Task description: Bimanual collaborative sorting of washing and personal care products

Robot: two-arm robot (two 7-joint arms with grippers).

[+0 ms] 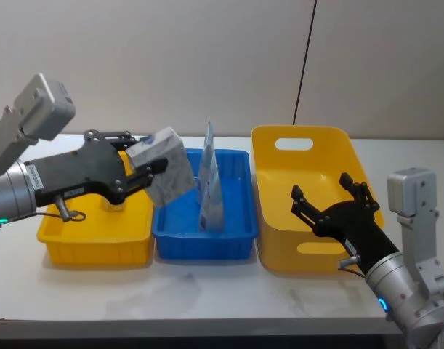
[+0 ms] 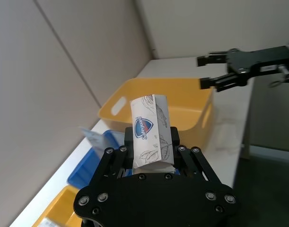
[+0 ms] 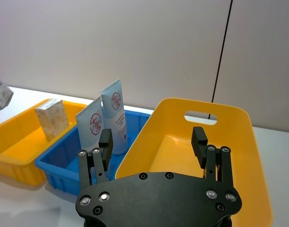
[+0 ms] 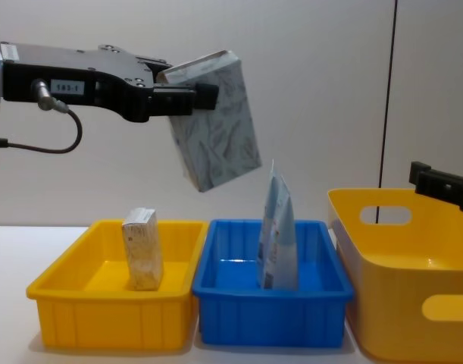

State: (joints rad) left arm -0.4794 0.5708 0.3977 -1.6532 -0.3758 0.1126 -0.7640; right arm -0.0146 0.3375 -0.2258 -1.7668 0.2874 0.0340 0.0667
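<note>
The left hand (image 1: 143, 154) is clamped on a whitish pack with grey leaf drawings (image 1: 171, 171), holding it by its upper end so that the pack hangs tilted, high above the trays. In the chest view it sits over the join between the yellow tray (image 1: 91, 251) and the blue tray (image 1: 203, 247), slightly more over the blue one's left end. A matching pack (image 4: 142, 249) stands upright in the yellow tray, so that tray is probably where this one belongs. The light-blue pouches (image 1: 209, 189) stand upright in the blue tray, just right of the held pack and lower. To do the step well, the left hand should bring the pack left until it is fully over bare tray floor. It should then descend beside the standing pack without knocking it, and let go only when the pack is low. The right hand (image 1: 327, 193) hovers with its fingers spread over the near part of the large yellow basket (image 1: 301, 138) at the right of the desk (image 1: 207, 291), holding nothing.
</note>
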